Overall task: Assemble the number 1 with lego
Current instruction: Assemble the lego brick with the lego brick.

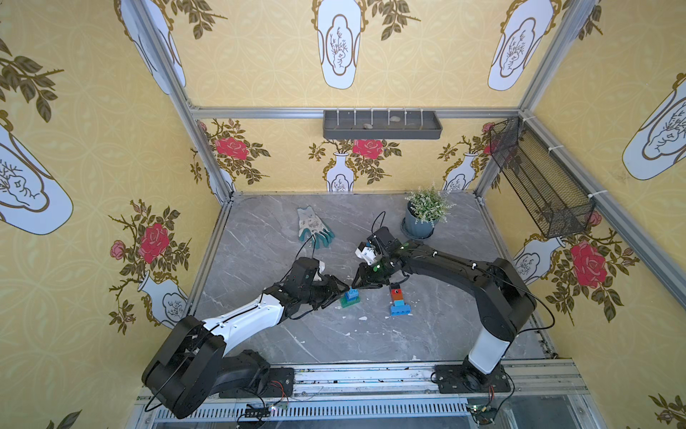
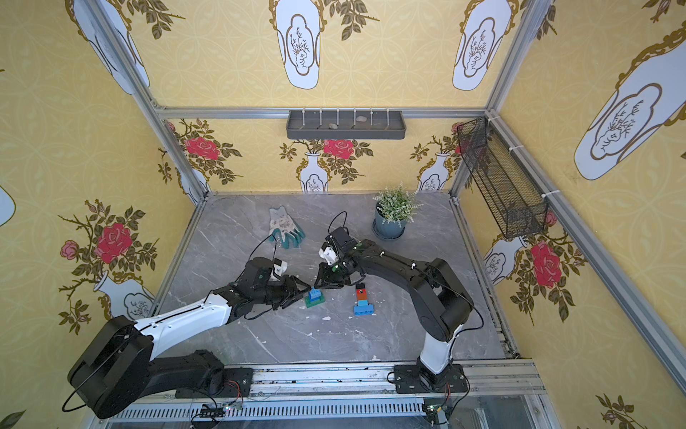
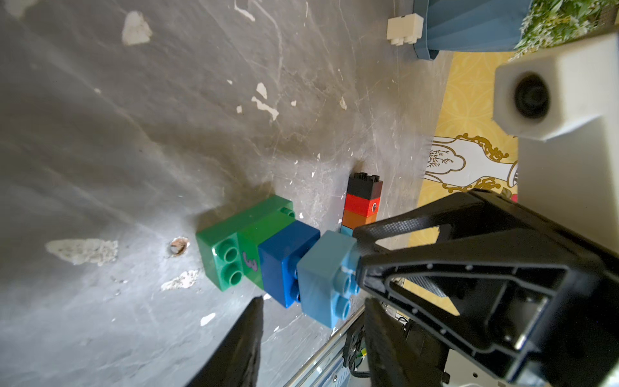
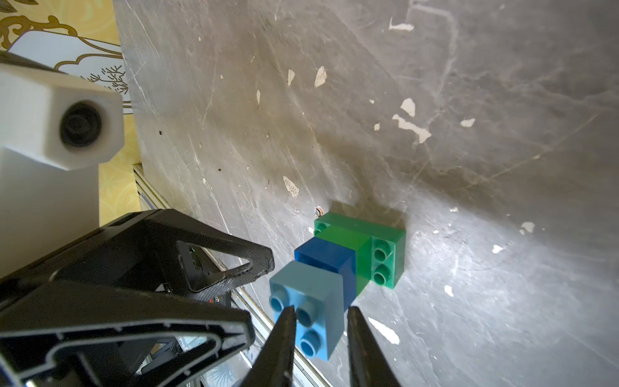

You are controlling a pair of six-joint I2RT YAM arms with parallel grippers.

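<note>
Green long brick (image 3: pixel 217 248) stands on the grey table (image 3: pixel 100 150) near its middle, bearing a blue brick (image 3: pixel 281 254) and a light blue brick (image 3: pixel 321 268). The right gripper (image 4: pixel 320 310) stands narrow about that top brick, but its tips cover the contact, so I cannot tell whether it pinches. The left gripper (image 3: pixel 313 300) is spread with the stack between its fingers, while the flat row of bricks (image 1: pixel 399 302) just beside is half hidden in the left wrist view, and a white brick (image 3: pixel 403 28) by the plant pot (image 3: pixel 469 23) shows only there.
</note>
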